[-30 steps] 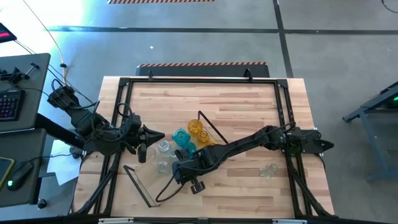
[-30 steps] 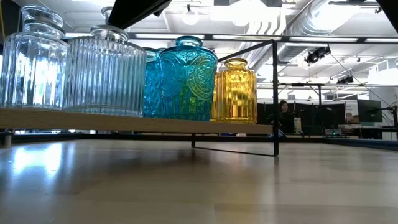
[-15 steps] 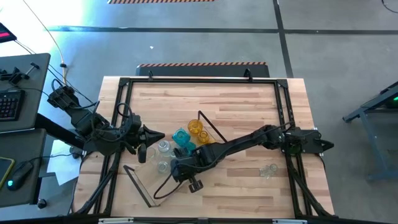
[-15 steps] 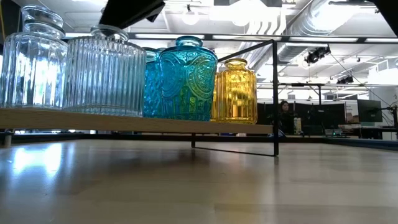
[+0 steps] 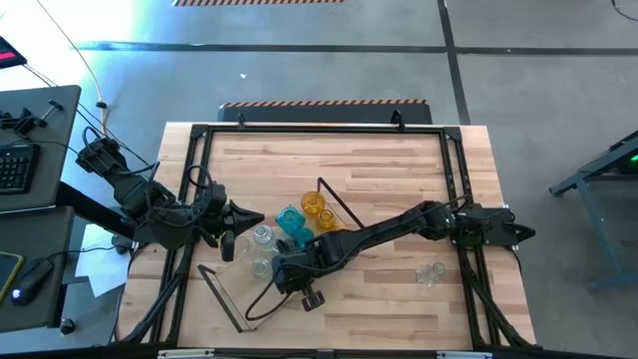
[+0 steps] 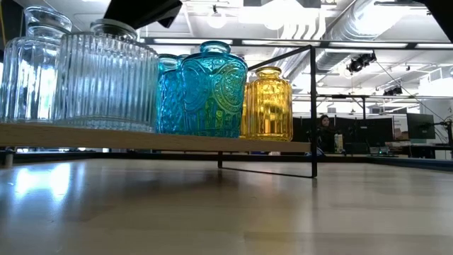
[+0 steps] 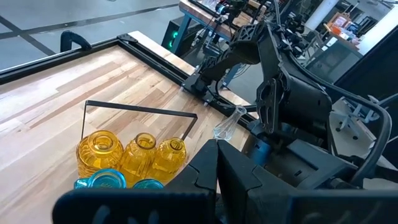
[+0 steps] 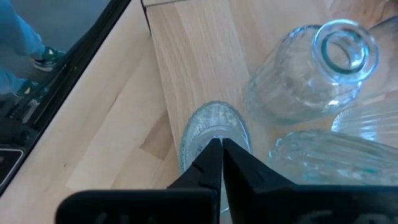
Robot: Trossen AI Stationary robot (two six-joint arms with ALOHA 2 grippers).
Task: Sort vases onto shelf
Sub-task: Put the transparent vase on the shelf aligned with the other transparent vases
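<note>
two closed grippers; right gripper (image 8: 216, 149) hangs pinched shut straight above a clear vase (image 8: 214, 124) on the shelf (image 8: 186, 56), left gripper (image 5: 257, 218) shut, farther off

high view: overhead, straight down, far; whole table (image 5: 399, 160) and both arms. low view: at tabletop height, level, very near the shelf (image 6: 156, 139), room behind. left wrist view: past its closed fingers, toward the yellow vases (image 7: 134, 155). right wrist view: close, down onto clear vases (image 8: 305, 68). all views share the shelf's vases.
</note>
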